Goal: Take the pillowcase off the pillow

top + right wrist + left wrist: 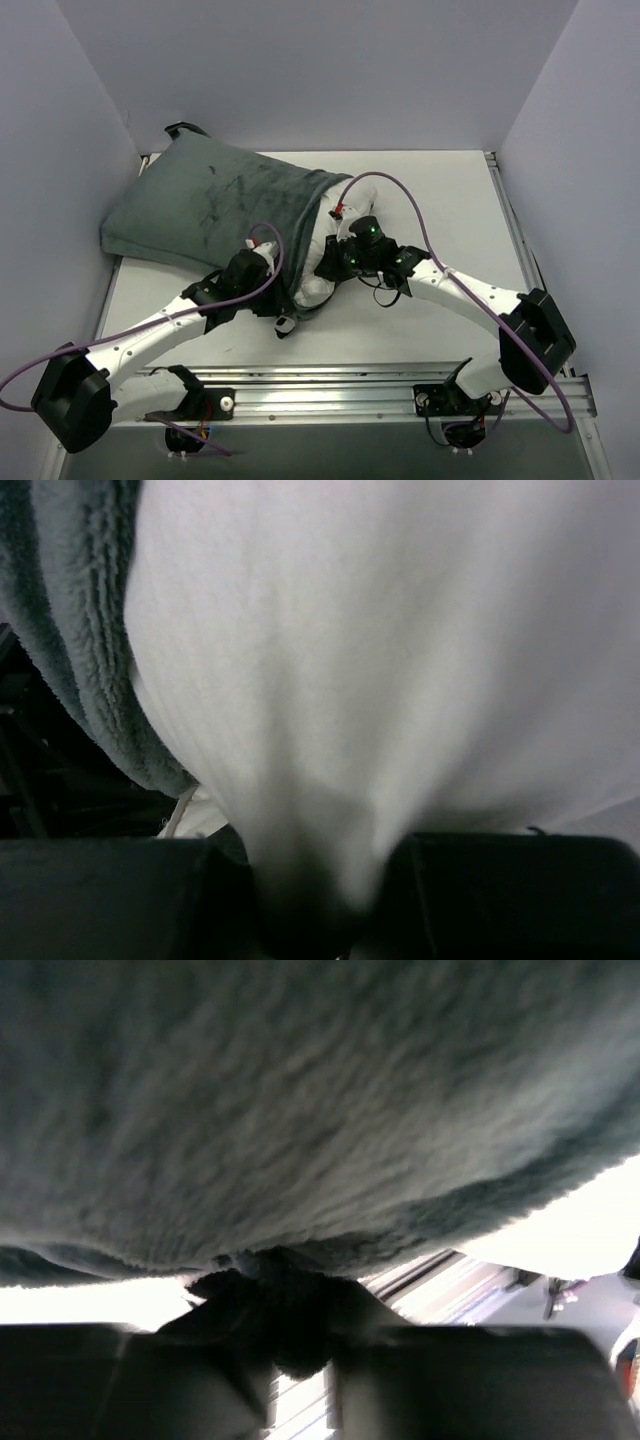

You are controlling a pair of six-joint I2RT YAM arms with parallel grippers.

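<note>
The pillowcase (pixel 210 205) lies grey-green side up at the back left, its open end toward the middle of the table. The white pillow (pixel 325 245) pokes out of that opening. My left gripper (pixel 277 297) is shut on the pillowcase's hem near the opening; in the left wrist view the grey-green fabric (pixel 300 1110) fills the frame and a dark fold sits pinched between the fingers (pixel 295 1335). My right gripper (pixel 335 258) is shut on the pillow; in the right wrist view white pillow fabric (pixel 380 660) bunches into the jaws, with the pillowcase edge (pixel 90 640) at the left.
White walls close in the table on the left, back and right. A metal rail (pixel 360 385) runs along the near edge by the arm bases. A purple cable (pixel 420 210) loops above the right arm.
</note>
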